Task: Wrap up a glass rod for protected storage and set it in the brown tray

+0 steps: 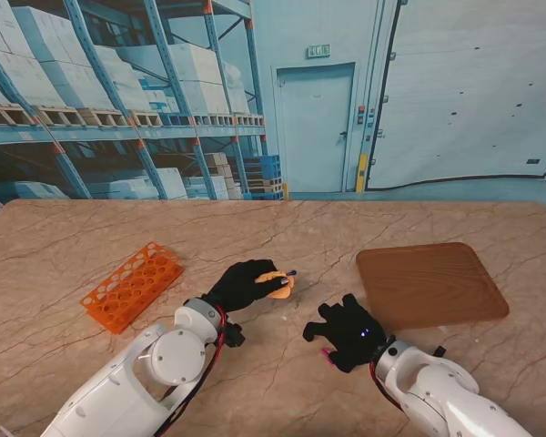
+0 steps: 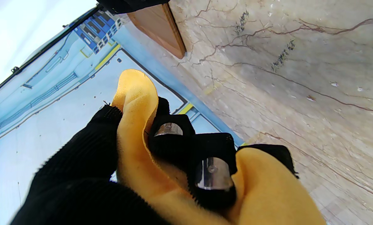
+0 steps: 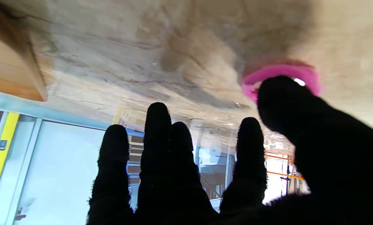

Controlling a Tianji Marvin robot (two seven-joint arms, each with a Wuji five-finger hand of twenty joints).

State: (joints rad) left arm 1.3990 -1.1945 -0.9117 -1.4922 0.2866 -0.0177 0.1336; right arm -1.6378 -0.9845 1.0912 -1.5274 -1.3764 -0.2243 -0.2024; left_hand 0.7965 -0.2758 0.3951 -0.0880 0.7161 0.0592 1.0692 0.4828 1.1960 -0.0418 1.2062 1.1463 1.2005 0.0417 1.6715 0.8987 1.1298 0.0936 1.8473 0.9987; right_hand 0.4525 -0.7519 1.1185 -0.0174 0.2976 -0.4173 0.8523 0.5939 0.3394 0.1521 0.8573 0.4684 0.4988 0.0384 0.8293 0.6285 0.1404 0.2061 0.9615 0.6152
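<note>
Near the table's [image 1: 64, 237] middle, an orange-yellow cloth [image 1: 278, 283] is gripped by the left hand [image 1: 241, 284], whose black-gloved fingers [image 2: 174, 137] are curled into its folds, as the left wrist view shows. A short dark tip is seen at the cloth's right end in the stand view; whether it is the rod cannot be told, and no glass can be made out anywhere. To the right and nearer to me, the right hand [image 1: 348, 331] is held low over the table with its fingers [image 3: 156, 131] spread and nothing grasped. A pink band [image 3: 280, 73] lies on the table just beside its thumb. The brown tray [image 1: 431, 284] sits to the right of both hands, apart from the cloth. An orange rack [image 1: 132, 285] lies to the left.
</note>
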